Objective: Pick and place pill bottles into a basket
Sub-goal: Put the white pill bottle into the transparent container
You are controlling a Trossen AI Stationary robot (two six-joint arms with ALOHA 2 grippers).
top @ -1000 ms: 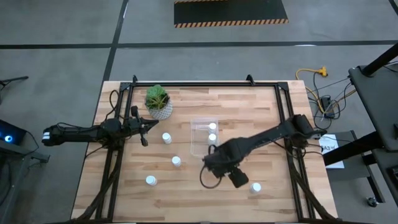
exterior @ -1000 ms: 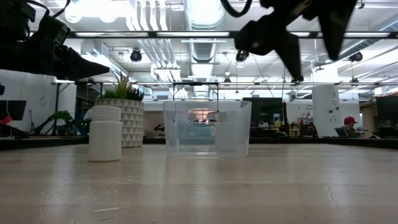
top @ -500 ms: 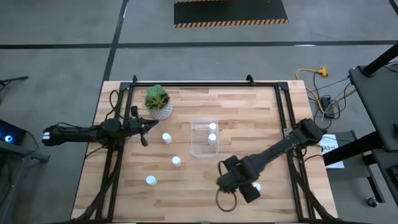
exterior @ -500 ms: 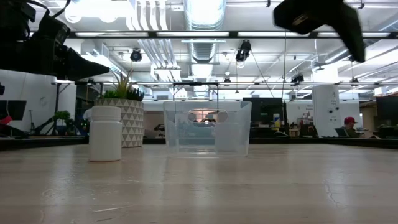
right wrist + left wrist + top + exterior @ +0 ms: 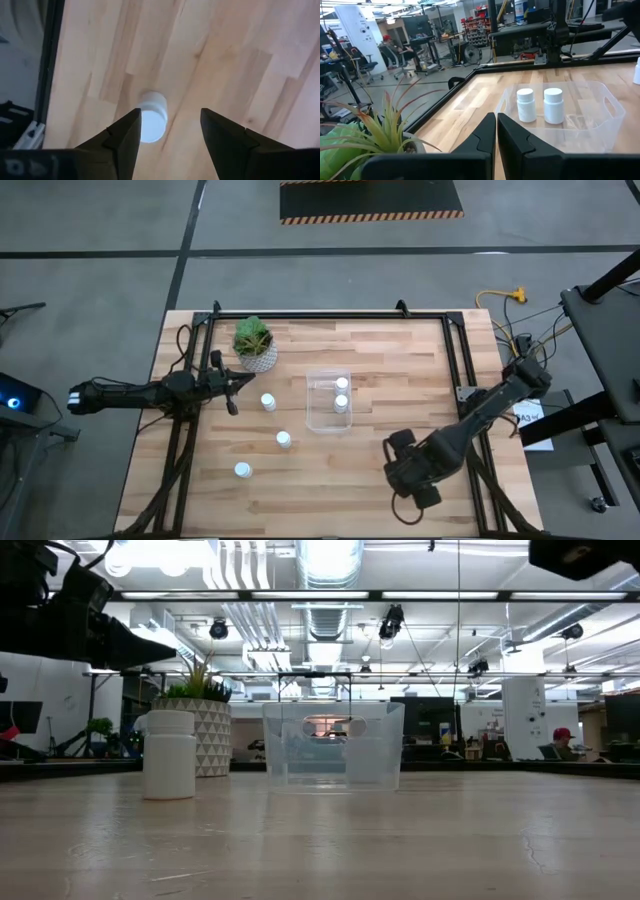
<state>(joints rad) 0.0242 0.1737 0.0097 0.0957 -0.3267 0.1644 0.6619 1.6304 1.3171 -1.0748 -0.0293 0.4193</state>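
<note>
While your right claw (image 5: 167, 132) hovers spread above a lone pill bottle (image 5: 151, 122) well nearward of the basket (image 5: 328, 402), centre the cap between both fingers, descend straight, then close. Three bottles stand on the surface (image 5: 330, 490) left of the basket, two inside. Your left claw (image 5: 496, 145) waits together beside the plant (image 5: 254, 340).

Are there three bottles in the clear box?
No, only two pill bottles stand inside the basket, side by side.

Bare wood around lone bottle (image 5: 151, 118) — no obstacles.
</note>
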